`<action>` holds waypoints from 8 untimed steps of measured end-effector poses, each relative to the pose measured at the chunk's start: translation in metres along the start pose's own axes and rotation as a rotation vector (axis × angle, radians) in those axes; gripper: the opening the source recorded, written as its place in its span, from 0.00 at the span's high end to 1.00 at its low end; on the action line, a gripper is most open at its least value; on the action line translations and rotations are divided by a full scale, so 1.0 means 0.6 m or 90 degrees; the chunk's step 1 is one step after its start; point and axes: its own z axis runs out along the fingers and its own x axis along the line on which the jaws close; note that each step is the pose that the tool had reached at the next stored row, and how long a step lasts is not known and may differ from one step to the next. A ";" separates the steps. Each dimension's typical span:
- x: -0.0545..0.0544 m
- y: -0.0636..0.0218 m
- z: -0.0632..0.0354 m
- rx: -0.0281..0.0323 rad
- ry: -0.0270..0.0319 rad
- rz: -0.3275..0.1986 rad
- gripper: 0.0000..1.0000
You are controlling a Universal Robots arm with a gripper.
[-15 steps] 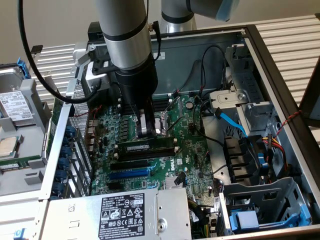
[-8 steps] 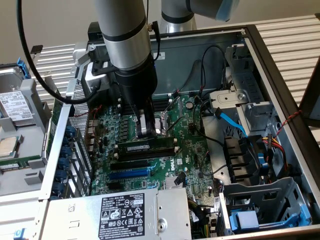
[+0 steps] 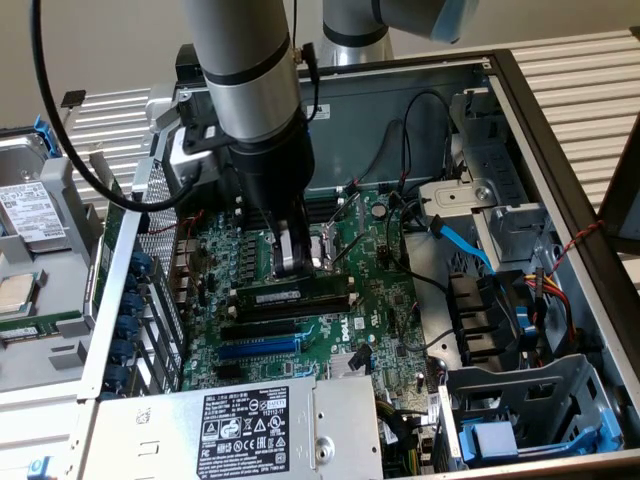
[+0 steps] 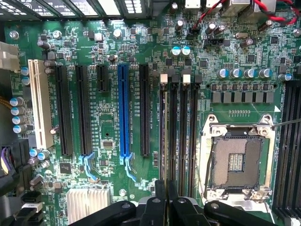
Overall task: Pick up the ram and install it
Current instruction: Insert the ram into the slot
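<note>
Open computer case (image 3: 545,140) with the green motherboard (image 3: 380,300) inside | ram (image 3: 295,298) is over the black memory slots just beside the CPU socket (image 4: 235,162) | gripper (image 3: 290,262) holds the ram | I see the fingers (image 4: 157,207) drawn together.

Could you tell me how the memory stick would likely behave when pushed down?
Probably stiff: the memory stick looks like a straight, thin strip held on edge above the circuit board. Likely light, being so slim. Pushed off-centre, it might tilt, since it is long and narrow.
</note>
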 end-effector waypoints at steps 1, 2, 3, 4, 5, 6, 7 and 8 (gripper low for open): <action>0.000 0.001 0.000 0.0013 0.0002 0.000 0.87; 0.000 0.002 0.000 0.0027 0.0001 0.000 0.87; 0.000 0.004 0.000 0.0037 0.0002 0.000 0.87; 0.000 0.004 0.000 0.0046 0.0002 0.000 0.87; 0.000 0.005 0.000 0.0057 0.0002 0.000 0.87; 0.000 0.006 0.000 0.0068 0.0001 0.000 0.87; 0.000 0.006 0.000 0.0078 0.0001 0.000 0.87; 0.000 0.007 0.000 0.0089 0.0001 0.000 0.87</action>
